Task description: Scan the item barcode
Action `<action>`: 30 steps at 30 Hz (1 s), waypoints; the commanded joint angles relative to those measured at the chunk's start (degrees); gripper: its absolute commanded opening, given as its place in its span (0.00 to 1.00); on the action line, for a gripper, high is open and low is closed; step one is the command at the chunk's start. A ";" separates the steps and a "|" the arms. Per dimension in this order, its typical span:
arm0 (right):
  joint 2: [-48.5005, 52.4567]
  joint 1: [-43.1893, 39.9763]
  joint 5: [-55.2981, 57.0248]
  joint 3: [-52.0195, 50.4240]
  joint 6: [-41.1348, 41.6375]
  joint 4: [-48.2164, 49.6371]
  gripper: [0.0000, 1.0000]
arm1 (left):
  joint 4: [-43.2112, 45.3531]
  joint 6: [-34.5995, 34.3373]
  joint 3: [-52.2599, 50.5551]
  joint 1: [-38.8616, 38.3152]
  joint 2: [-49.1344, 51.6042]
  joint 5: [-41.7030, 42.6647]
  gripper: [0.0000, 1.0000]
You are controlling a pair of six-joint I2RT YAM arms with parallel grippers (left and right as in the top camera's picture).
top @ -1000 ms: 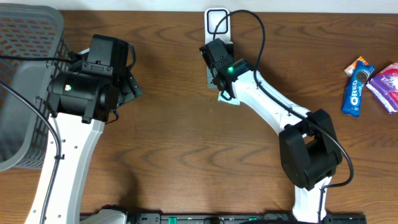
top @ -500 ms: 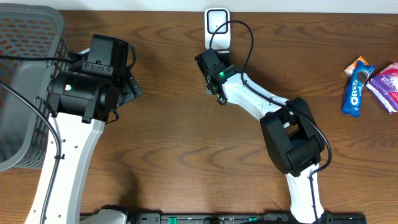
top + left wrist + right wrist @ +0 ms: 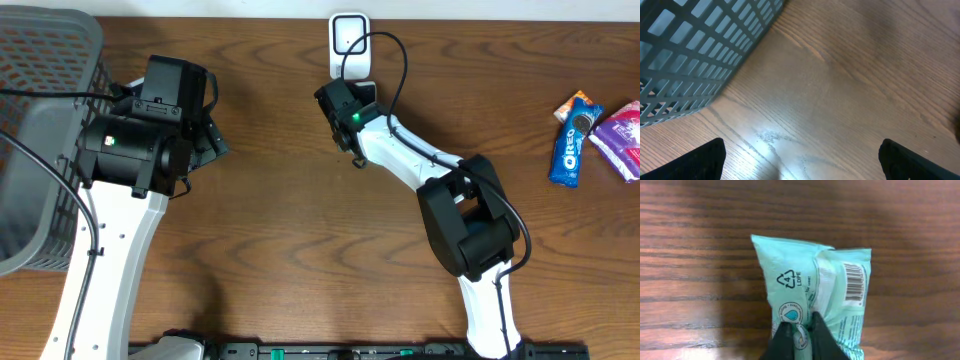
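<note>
The right gripper [image 3: 800, 339], shut on the near end of the green packet [image 3: 810, 285], sits just at 6 o'clock from the scanner [image 3: 349, 38], with the packet's length running straight out from it and its barcode [image 3: 853, 282] facing up, while the left gripper [image 3: 800, 160] gapes empty, well apart.

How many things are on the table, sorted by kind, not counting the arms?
Packets: 4 (mint packet, Oreo pack, purple packet, orange packet)
Basket: 1
Scanner: 1
Total: 6
</note>
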 commanded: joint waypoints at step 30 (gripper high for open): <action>-5.68 -12.31 -52.39 4.00 -4.96 0.44 0.31 | -0.24 0.59 0.44 0.17 0.22 -1.16 0.98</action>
